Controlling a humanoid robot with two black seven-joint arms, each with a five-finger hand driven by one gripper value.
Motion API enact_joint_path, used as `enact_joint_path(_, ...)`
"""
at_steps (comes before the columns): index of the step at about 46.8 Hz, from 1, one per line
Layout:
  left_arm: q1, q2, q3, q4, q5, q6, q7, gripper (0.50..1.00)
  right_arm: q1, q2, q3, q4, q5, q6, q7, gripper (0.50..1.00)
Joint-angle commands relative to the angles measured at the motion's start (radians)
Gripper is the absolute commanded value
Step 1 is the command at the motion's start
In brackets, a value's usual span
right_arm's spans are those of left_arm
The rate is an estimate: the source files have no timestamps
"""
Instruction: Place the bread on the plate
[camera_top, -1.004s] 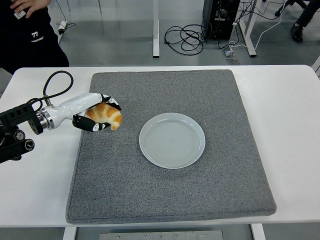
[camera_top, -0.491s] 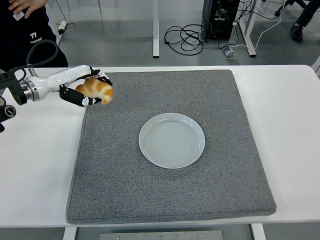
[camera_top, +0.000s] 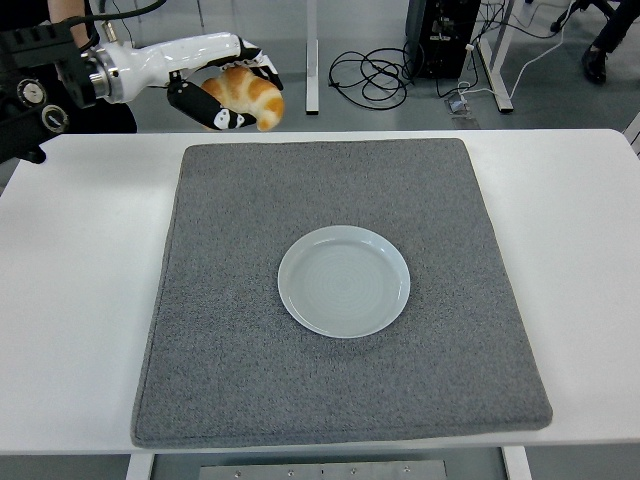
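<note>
Under my reach lies a grey mat (camera_top: 340, 400), square on the white counter (camera_top: 70, 330) — it covers most of the top. Beyond my counter's far edge I see grey floor, a tangle of black cables (camera_top: 375, 75) and a dark computer tower (camera_top: 440, 35).

We are looking at a lab or test room. The white table (camera_top: 580, 250) stands on a bare grey floor (camera_top: 360, 110) where loose black cables (camera_top: 368, 75) lie coiled beside a computer tower (camera_top: 440, 35), with more white table legs (camera_top: 312, 55) behind.
</note>
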Motion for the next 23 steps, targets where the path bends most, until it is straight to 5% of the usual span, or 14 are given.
enact_joint_path(1, -0.008, -0.063, -0.001, 0.014, 0.001, 0.002, 0.018, 0.5, -0.002, 0.0, 0.0, 0.0, 0.0, 0.0, 0.0, 1.0)
enact_joint_path(10, -0.014, -0.201, 0.003, 0.038, 0.004, 0.002, 0.07, 0.5, -0.002, 0.0, 0.0, 0.0, 0.0, 0.0, 0.0, 1.0)
enact_joint_path(23, -0.013, -0.315, 0.025, 0.038, 0.018, 0.007, 0.119, 0.5, -0.002, 0.0, 0.0, 0.0, 0.0, 0.0, 0.0, 1.0)
